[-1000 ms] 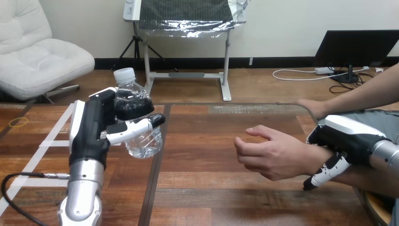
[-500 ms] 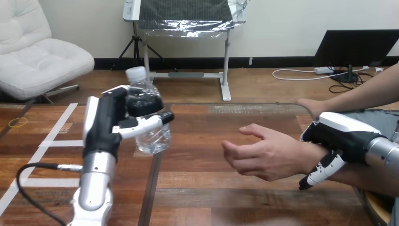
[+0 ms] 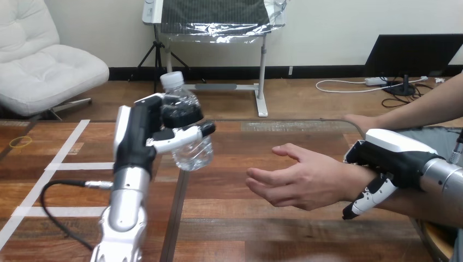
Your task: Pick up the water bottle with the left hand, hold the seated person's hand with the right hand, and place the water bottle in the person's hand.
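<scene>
Gap over table (image 3: 235, 218) between water bottle (image 3: 194, 154) (in left hand (image 3: 136, 143)) and person's hand (image 3: 306, 183).

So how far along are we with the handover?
Done: left hand grips the water bottle, lifted off the table; right hand curls its fingers round the person's wrist. In hand: the bottle hangs left of the person's hand, apart. Left: set it in that palm.

Clear plastic water bottle (image 3: 192, 154): glossy, transparent, ribbed; white plastic cap (image 3: 171, 79), matt.
Left hand (image 3: 135, 139) and right hand (image 3: 391, 155): black plastic, glossy white shells.
Silver left forearm (image 3: 124, 204): smooth metal, dull sheen.
Brown wooden plank table (image 3: 245, 221): smooth, satin; white tape strips (image 3: 61, 165), matt.
</scene>
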Controlling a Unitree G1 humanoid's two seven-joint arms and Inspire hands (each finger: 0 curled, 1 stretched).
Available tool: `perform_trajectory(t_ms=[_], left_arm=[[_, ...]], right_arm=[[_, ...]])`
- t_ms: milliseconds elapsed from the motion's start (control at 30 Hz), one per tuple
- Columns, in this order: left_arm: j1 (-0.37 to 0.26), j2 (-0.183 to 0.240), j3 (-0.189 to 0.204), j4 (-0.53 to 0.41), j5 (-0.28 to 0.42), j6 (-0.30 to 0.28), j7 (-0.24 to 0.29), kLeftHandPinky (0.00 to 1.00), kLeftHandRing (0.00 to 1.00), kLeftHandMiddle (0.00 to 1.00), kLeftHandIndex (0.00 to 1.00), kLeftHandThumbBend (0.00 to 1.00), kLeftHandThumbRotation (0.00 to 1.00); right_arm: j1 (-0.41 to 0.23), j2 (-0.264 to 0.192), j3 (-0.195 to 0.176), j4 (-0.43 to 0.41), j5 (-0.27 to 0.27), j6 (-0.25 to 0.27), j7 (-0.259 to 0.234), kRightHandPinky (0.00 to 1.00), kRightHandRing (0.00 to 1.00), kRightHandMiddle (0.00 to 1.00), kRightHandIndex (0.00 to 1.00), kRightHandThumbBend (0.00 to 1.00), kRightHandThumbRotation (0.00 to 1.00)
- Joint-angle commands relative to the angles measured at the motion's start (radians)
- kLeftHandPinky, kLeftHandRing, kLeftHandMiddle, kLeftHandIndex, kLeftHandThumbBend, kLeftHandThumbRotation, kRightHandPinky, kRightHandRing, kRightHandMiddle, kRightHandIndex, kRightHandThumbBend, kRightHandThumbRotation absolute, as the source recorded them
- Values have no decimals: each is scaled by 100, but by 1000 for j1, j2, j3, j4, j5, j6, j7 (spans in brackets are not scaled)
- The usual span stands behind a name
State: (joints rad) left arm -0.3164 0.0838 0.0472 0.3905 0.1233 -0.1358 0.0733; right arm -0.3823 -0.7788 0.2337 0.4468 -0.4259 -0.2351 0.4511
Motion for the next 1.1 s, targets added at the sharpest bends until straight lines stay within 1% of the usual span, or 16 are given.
perform_trajectory(t_ms=[0, 233, 500, 833, 1067], left_arm=[[-128, -28, -12, 29, -7, -49, 22, 29, 36, 42, 44, 65, 0], [-167, -54, -20, 84, -1, -65, 40, 29, 36, 43, 45, 65, 0], [-204, -95, -28, 136, -13, -82, 43, 30, 38, 44, 46, 66, 0], [-227, -141, -44, 173, -15, -110, 44, 32, 39, 44, 45, 67, 0], [-234, -170, -63, 183, -4, -108, 49, 32, 39, 44, 45, 69, 0]], right_arm=[[14, 63, -16, -8, 46, 14, -5, 11, 15, 22, 24, 69, 0], [12, 67, -14, -36, 41, 33, 4, 11, 15, 22, 23, 69, 0], [12, 74, -12, -79, 36, 62, 15, 11, 16, 23, 24, 69, 0], [10, 83, -9, -122, 32, 91, 27, 13, 17, 24, 25, 71, 0], [4, 95, -7, -130, 34, 102, 30, 13, 18, 24, 25, 71, 0]])
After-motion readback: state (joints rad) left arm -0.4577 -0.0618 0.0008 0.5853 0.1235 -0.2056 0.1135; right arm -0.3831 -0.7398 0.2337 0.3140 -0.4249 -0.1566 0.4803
